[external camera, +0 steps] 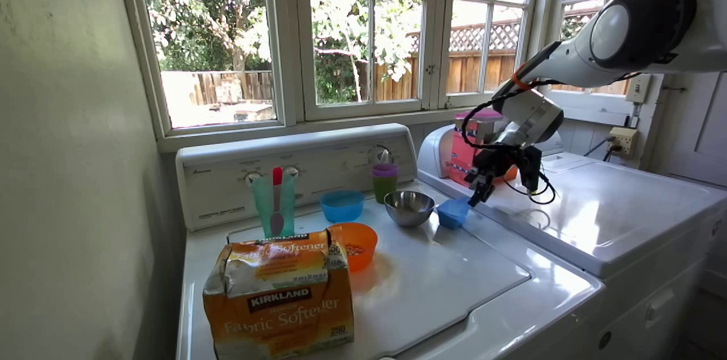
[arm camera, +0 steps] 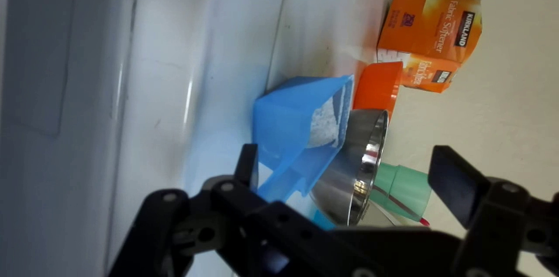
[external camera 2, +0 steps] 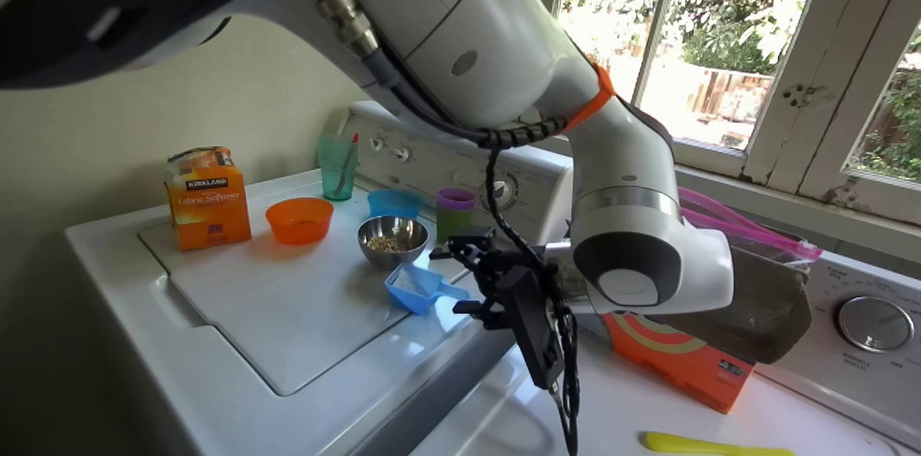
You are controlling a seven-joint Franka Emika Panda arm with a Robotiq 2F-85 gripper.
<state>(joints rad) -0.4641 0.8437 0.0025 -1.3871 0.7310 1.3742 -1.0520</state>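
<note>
One blue scoop (external camera 2: pixel 416 292), at nine o'clock from the wide-parted gripper (external camera 2: pixel 447 280) in an exterior view, seems within reach, not yet grasped.

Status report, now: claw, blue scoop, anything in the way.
Claw open, near the handle of the blue scoop, nothing gripped. Scoop on white machine, white powder inside. Metal bowl close beside scoop, possible snag.

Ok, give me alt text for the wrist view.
An open black gripper is close to a translucent blue plastic scoop with something white inside, its handle partly hidden by the gripper. Beyond the scoop: a round shiny metal bowl, an orange plastic bowl, an orange Kirkland fabric softener box and a translucent green cup.
</note>
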